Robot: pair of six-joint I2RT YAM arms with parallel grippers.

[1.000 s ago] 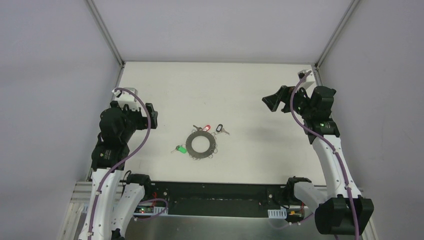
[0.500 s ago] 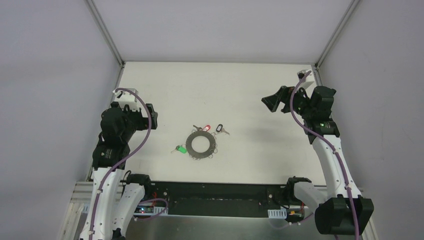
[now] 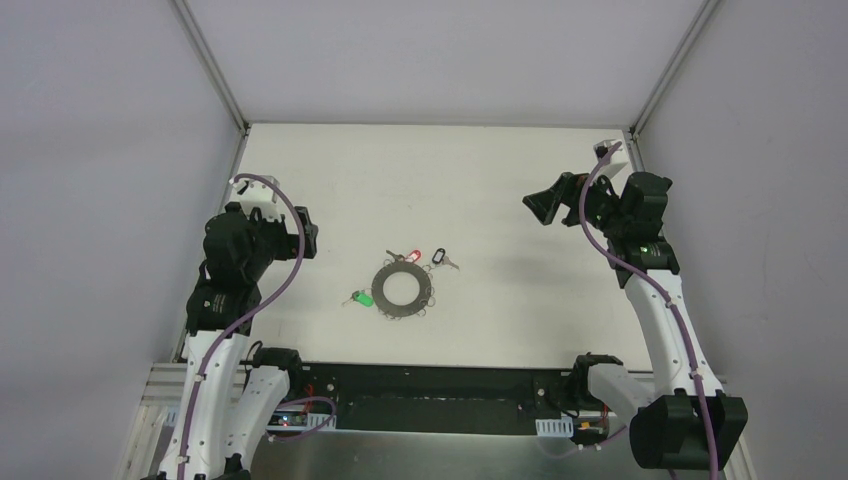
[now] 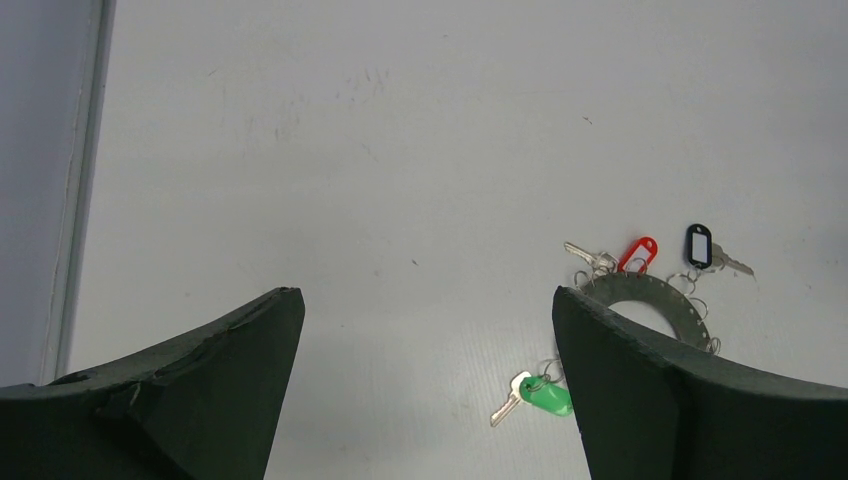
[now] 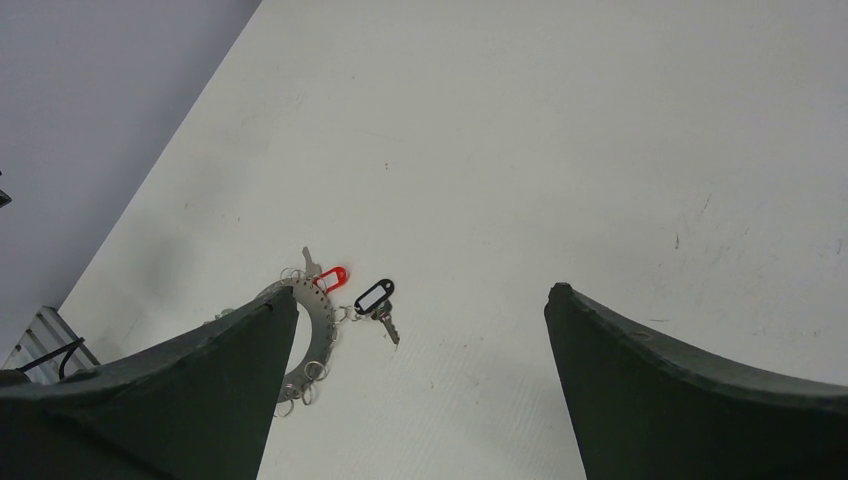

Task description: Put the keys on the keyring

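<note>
The left gripper [image 4: 425, 300] has its two dark fingers [image 4: 200, 390] spread wide, with the green key showing between them, down on the table; it holds nothing. It hangs in the air over the left side of the table [image 3: 500, 180], pointed toward the middle. The right gripper [image 5: 420, 292] is likewise spread wide and empty, and its fingers [image 5: 690, 390] frame part of the keyring and the dark key, down on the table. It hangs over the far right part of the table, well apart from everything lying there.

The keyring [image 3: 381, 288] lies flat near the middle of the table, a little toward the near edge. It is between the two arms and well apart from both grippers. Small wire loops [image 5: 313, 371] stick out around its rim.

The keys [image 3: 413, 254] lie close around it:
- The green key [image 4: 545, 395] lies just beside the ring's near-left rim, with its silver blade pointing left, away from the ring.
- The red key [image 4: 638, 254] lies at the far rim, its blade pointing left.
- The dark key [image 4: 698, 245] lies just right of the red one, at the far-right rim, its blade pointing right.

Each head sits at or against one of the loops. Whether any is actually threaded on cannot be told at this size.
</note>
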